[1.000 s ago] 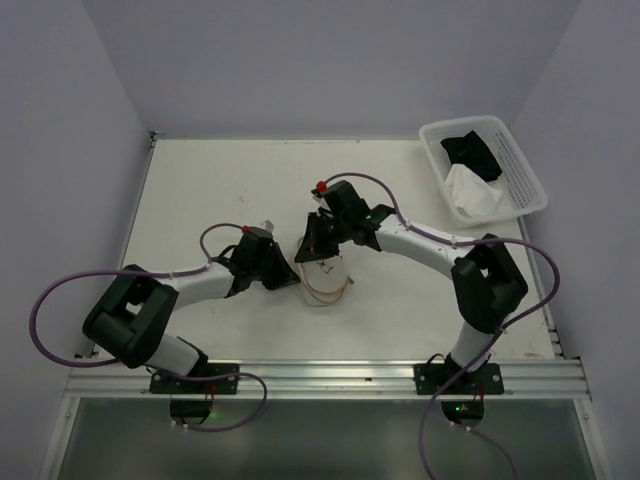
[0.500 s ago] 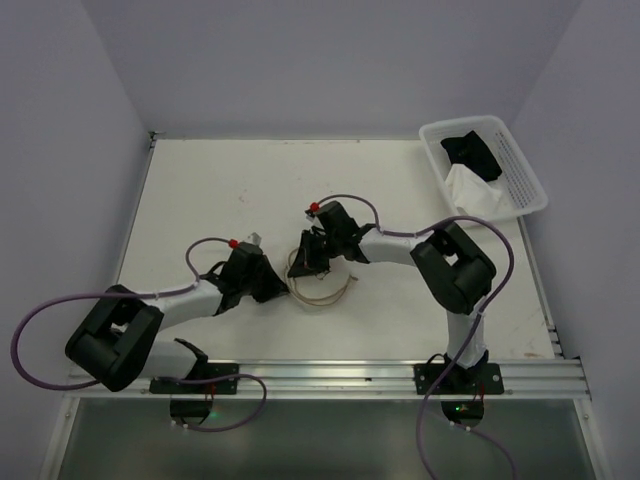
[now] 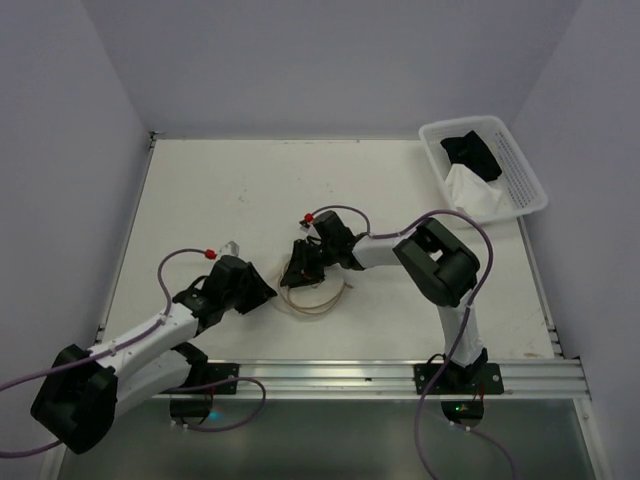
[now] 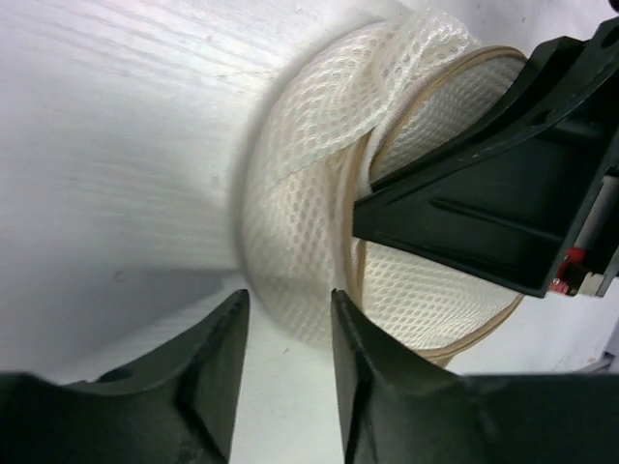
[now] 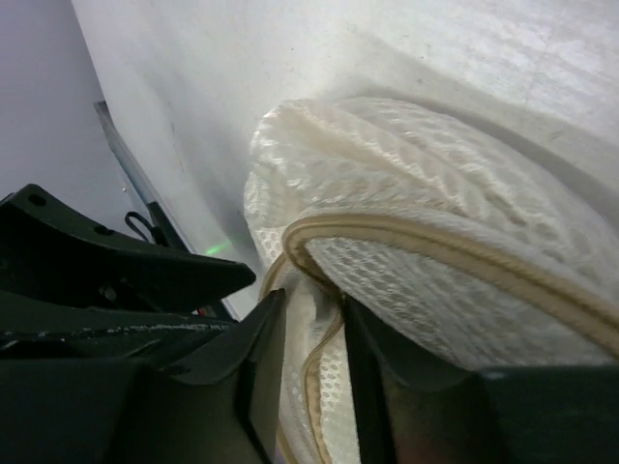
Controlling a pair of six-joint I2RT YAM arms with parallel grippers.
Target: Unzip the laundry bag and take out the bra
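Observation:
The laundry bag point(image 3: 318, 297) is a cream-white mesh pouch with a tan rim, lying crumpled at the table's middle front. Its face drawing does not show. My right gripper point(image 3: 300, 270) is on its far left edge. In the right wrist view the gripper point(image 5: 309, 324) is partly open around a fold of mesh and tan rim of the bag point(image 5: 435, 213). My left gripper point(image 3: 268, 290) is just left of the bag. In the left wrist view the gripper point(image 4: 288, 300) is open and empty, just short of the bag point(image 4: 309, 222). The bra is hidden.
A white perforated basket point(image 3: 530, 190) stands at the back right, holding a black cloth point(image 3: 472, 152) and a white cloth point(image 3: 470, 190). The right gripper's black body point(image 4: 484, 203) lies over the bag close to my left fingers. A metal rail point(image 3: 320, 378) runs along the near edge.
My left arm has drawn back toward the near left. My right gripper has moved nearer and leftward, and the bag has shifted with it toward the front.

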